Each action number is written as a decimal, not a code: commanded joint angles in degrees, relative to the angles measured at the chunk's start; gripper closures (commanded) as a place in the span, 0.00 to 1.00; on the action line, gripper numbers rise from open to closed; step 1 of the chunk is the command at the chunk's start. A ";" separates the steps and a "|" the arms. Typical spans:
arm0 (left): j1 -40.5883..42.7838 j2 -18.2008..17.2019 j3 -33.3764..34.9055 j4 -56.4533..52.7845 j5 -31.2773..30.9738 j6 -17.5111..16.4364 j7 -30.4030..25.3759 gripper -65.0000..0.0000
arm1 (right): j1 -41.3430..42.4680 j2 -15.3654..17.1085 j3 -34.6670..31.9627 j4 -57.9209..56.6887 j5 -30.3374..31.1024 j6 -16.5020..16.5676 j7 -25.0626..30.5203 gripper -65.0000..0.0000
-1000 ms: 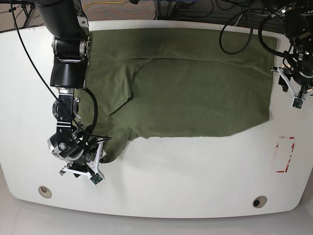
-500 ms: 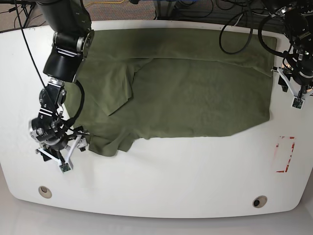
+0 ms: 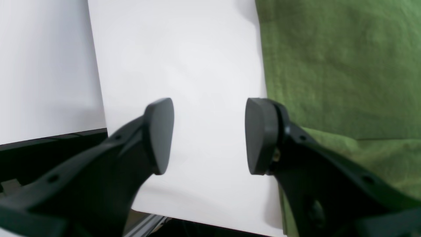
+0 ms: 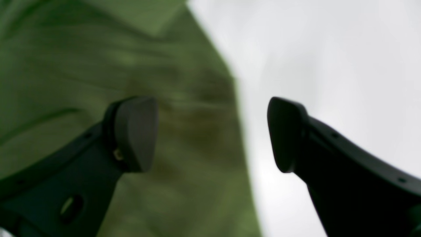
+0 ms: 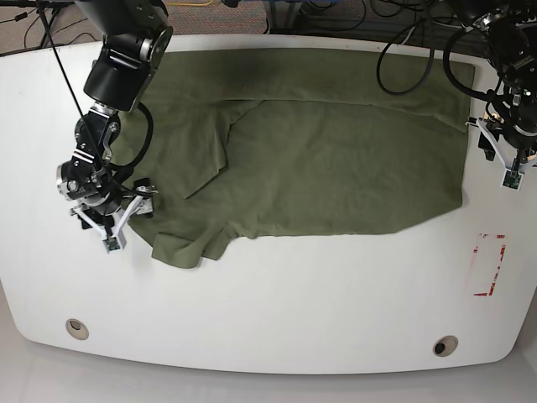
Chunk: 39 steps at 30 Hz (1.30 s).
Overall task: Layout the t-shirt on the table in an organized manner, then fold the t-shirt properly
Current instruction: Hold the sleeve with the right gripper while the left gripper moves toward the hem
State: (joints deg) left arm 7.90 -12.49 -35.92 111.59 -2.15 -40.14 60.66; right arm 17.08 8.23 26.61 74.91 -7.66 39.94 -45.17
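The olive-green t-shirt (image 5: 336,159) lies spread over the far half of the white table (image 5: 294,311). One sleeve is folded over near its left end, and the front-left corner (image 5: 180,249) is bunched. My right gripper (image 5: 112,217) hovers at the shirt's left edge. In the right wrist view it (image 4: 212,135) is open and empty, with blurred shirt (image 4: 98,82) under one finger and bare table under the other. My left gripper (image 5: 498,144) stays at the shirt's right edge, open (image 3: 210,136) over bare table, the shirt (image 3: 338,65) just beside it.
Two round grommet holes (image 5: 76,327) (image 5: 445,345) sit near the front edge. A red-and-white tape rectangle (image 5: 489,264) marks the right side. Black cables (image 5: 411,50) hang over the far right corner. The table's edge (image 3: 98,128) shows close behind my left gripper.
My right gripper opened, let go of the shirt's front-left corner and moved away from the front edge, up along the shirt's left side. The corner stays bunched. The left arm has not moved.
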 commanded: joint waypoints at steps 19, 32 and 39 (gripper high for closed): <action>-3.29 -1.00 -0.52 1.16 -0.44 0.14 -0.93 0.50 | 2.13 5.00 -0.19 -7.27 9.90 0.06 4.95 0.24; -3.20 -1.00 -0.52 1.16 -0.35 0.14 -0.93 0.50 | 6.52 9.13 -0.11 -20.72 10.43 0.06 10.84 0.24; -3.20 -1.00 -0.52 1.07 -0.35 0.14 -0.93 0.50 | 7.75 8.78 -0.19 -23.35 10.17 0.06 11.37 0.24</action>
State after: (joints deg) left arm 5.19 -12.60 -36.12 111.66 -2.48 -40.14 60.60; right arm 23.22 16.67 26.48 50.92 2.39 39.88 -34.04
